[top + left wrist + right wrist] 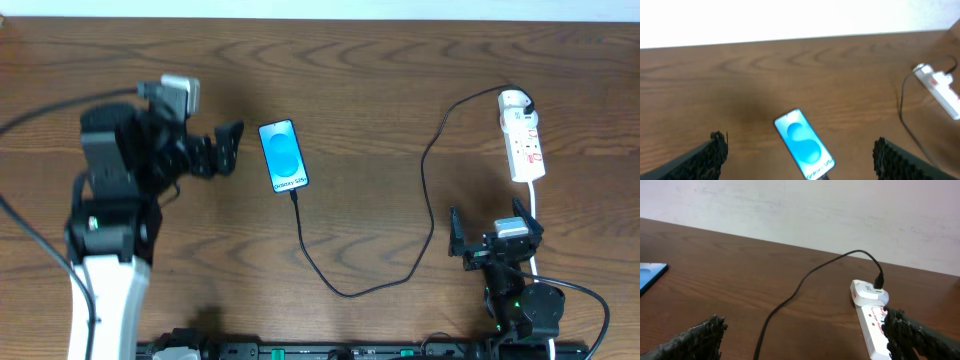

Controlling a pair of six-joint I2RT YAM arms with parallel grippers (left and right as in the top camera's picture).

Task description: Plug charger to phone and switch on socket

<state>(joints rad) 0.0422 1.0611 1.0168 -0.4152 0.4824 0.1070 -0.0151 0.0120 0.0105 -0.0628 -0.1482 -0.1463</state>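
– on the worktop (380, 60), left of centre, where does the phone sit?
– the phone (284, 156) lies flat, screen up and lit blue, its long side slightly tilted. the left hand (228, 148) hovers just beside it on its left, apart from it.
– is that hand holding anything?
– no. it's spread wide and empty. from its wrist camera the fingers (715, 150) stand at the two lower corners, with the phone between and beyond them.
– and the charger?
– the charger (345, 292) runs from the phone's near short edge and loops toward the front of the worktop. then it climbs the right side to the far rounded end of the socket (524, 135), where its plug sits in the strip. at the phone end the tip seems to be seated in the port, though the overhead view is too small to be sure.
– where's the socket?
– far right, lying lengthwise, well apart from the phone, with a white cord (537, 205) leaving its near end.
– right hand?
– the right hand (495, 235) hangs just in front of the socket's near end, released, with nothing between its two sides. it isn't touching the strip.
– switch on or off?
– can't tell; the red markings are too small to read.
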